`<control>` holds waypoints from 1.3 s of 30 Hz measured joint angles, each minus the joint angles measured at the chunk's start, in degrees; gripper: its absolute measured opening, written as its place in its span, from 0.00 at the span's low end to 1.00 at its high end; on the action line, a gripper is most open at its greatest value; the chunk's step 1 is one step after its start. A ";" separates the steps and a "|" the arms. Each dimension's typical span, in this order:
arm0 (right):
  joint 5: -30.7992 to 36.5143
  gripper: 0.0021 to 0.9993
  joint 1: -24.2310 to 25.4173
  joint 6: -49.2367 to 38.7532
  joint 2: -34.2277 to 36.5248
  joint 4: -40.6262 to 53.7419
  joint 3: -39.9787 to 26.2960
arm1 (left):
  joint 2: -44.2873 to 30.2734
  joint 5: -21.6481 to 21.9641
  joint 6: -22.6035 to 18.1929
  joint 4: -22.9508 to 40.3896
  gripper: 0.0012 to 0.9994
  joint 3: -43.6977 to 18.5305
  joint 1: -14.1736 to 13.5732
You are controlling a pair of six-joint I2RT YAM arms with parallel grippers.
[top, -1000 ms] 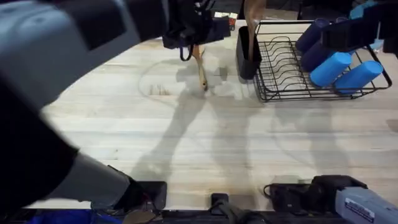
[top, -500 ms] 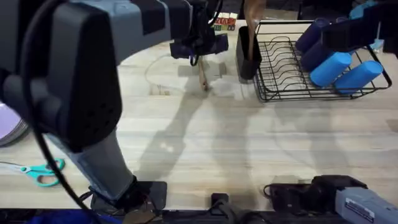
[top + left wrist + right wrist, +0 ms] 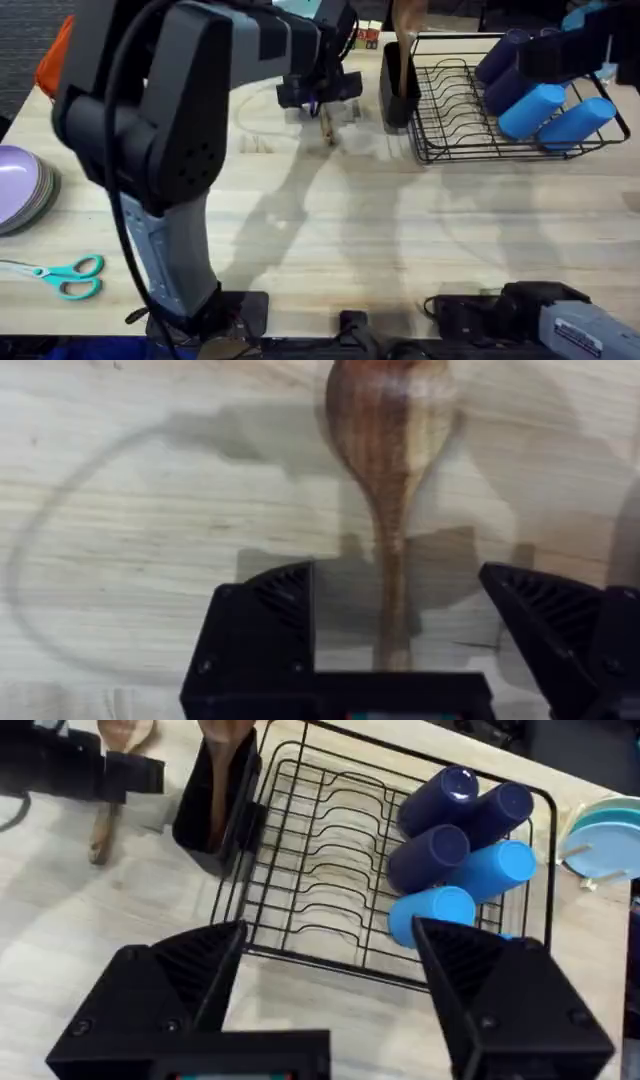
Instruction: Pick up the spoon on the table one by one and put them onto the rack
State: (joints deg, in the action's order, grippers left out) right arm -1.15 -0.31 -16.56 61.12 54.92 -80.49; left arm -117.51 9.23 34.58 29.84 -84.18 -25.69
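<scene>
The table (image 3: 420, 240), a broad light-wood surface with pale plank grain, carried every item. The left arm (image 3: 170, 140) rose from its base at the lower left of the overhead view and reached toward the far middle of the table. The rack (image 3: 500, 110), a black wire dish rack, stood at the far right of the table, with a tall black cutlery caddy (image 3: 396, 85) at its left end. Six blue cylindrical cups (image 3: 545, 95) lay on their sides on the wires at the rack's right end, three dark blue and three lighter blue. One brown wooden spoon stood upright in the caddy, its upper part (image 3: 407, 22) projecting above the caddy rim. A stack of lilac plates (image 3: 22, 188) sat at the left table edge, and teal-handled scissors (image 3: 62, 276) lay near the front left. The second spoon (image 3: 392, 455) lay flat on the table just left of the caddy, apart from it. The left gripper (image 3: 402, 615) was positioned low over this spoon with its black fingers (image 3: 265, 615) spread wide, one on each side of the handle and not touching it; the oval bowl pointed away from the gripper. The right gripper (image 3: 325, 965) was held above the right end of the rack with its fingers also spread apart and nothing between them.
</scene>
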 joint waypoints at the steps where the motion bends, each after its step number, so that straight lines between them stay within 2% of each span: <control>1: 0.00 1.00 0.02 0.02 0.00 0.00 0.00 | -0.47 0.41 0.23 0.13 1.00 -0.03 0.00; 9: 0.00 1.00 0.02 -0.02 0.00 -0.02 0.00 | -1.32 2.66 1.48 0.33 0.97 -0.90 -1.18; 18: 0.00 1.00 0.02 -0.03 0.00 -0.02 0.00 | -1.32 2.63 1.90 0.40 0.72 -0.90 -1.18; 27: 0.00 1.00 0.02 -0.04 0.00 -0.28 0.00 | -1.38 2.38 2.16 0.57 0.30 -0.90 -1.18; 34: 0.00 1.00 0.02 -0.07 0.00 -0.87 0.00 | -1.38 2.19 2.33 0.59 0.21 -0.90 -1.18; 39: 0.00 1.00 0.02 -0.22 0.00 -0.87 0.00 | -1.38 2.38 2.35 0.59 0.10 -0.90 -1.29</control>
State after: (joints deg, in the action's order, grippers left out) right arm -1.15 -0.30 -16.78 61.12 54.04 -80.49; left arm -118.89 11.62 36.93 30.44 -85.08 -26.98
